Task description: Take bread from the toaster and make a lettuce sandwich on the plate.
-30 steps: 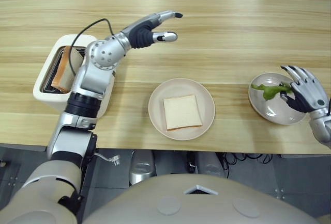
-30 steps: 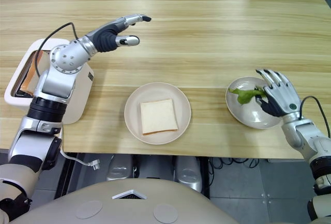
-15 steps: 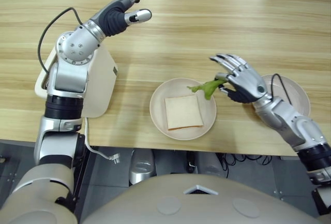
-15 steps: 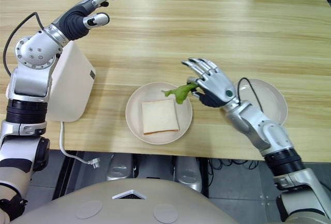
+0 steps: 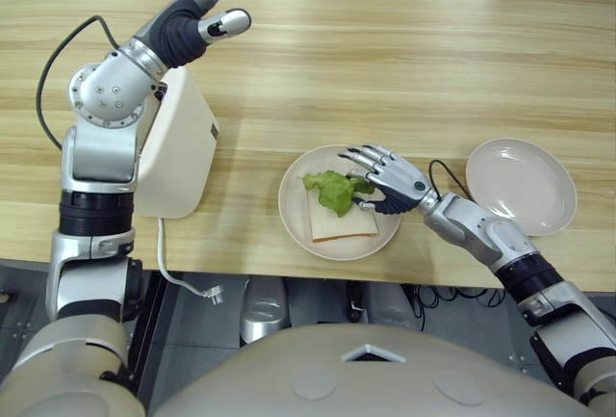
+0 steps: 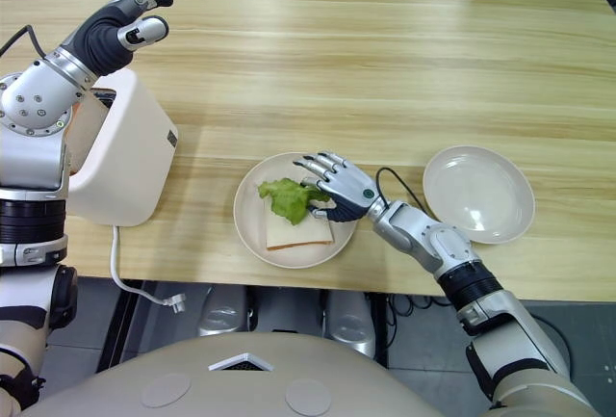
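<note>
On the cream plate at the table's front lies a white bread slice, and a green lettuce leaf rests on its upper part. My right hand hovers low over the plate's right side, thumb and fingers still pinched on the leaf's right edge. The white toaster stands at the left. My left hand is raised above and behind it, fingers spread and holding nothing. My left arm covers the toaster's slots.
A small plate with nothing in it sits to the right of the sandwich plate. The toaster's cable hangs over the table's front edge. Bare wood stretches across the back of the table.
My right hand carried the lettuce from the small plate over to the bread and lowered it onto the slice. The left hand lifted and drew back to the left. The camera stayed still.
</note>
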